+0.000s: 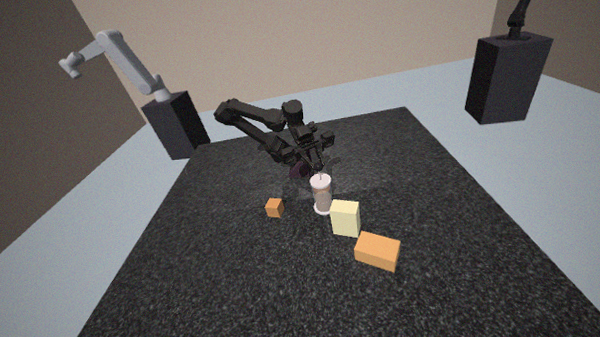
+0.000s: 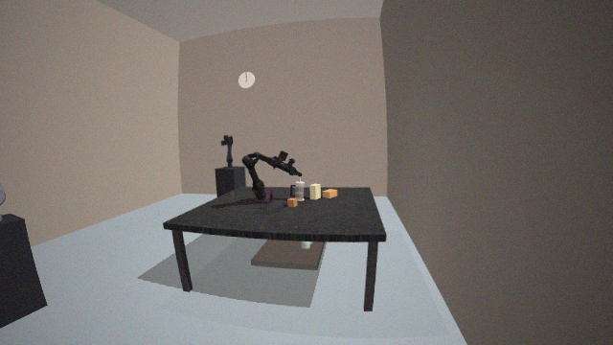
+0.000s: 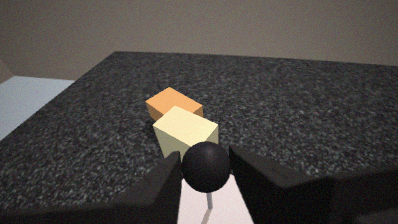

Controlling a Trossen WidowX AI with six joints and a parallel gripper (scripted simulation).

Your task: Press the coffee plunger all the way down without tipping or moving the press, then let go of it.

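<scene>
Cube (image 1: 274, 207), small and orange, farthest left on the table (image 1: 194, 272), apart from the rest. Next to the right, press (image 1: 322, 197): clear cylinder with brown fill, white lid and white base, upright near the table's middle, just in front of the arm's base. Thin rod (image 3: 209, 200) up out of the lid, short length showing, black knob (image 3: 206, 166) on top. Gripper (image 3: 204, 172) down over the press, fingers clamped on the knob from both sides, one dark finger touching each flank in the wrist view. White lid close under the knob in that view.

Arm (image 1: 258, 125) black, folded back then reaching forward and down to the press. In the exterior view, gripper (image 2: 299, 175) right above the press (image 2: 300, 191), wrist tilted downward.

Right of the press, pale block (image 1: 345, 217), yellow-cream, upright, just beside the press's base; whether touching, cannot tell. Further right and nearer the camera, orange block (image 1: 377, 251), lying flat, just beside the pale block.

In the wrist view, pale block (image 3: 185, 131) directly beyond the knob, orange block (image 3: 174, 104) behind it.

Off the table: white arm (image 1: 113, 57) on a dark pedestal at left rear, second dark pedestal (image 1: 508, 76) at right rear. Clock (image 2: 246, 80) on the back wall in the exterior view.
</scene>
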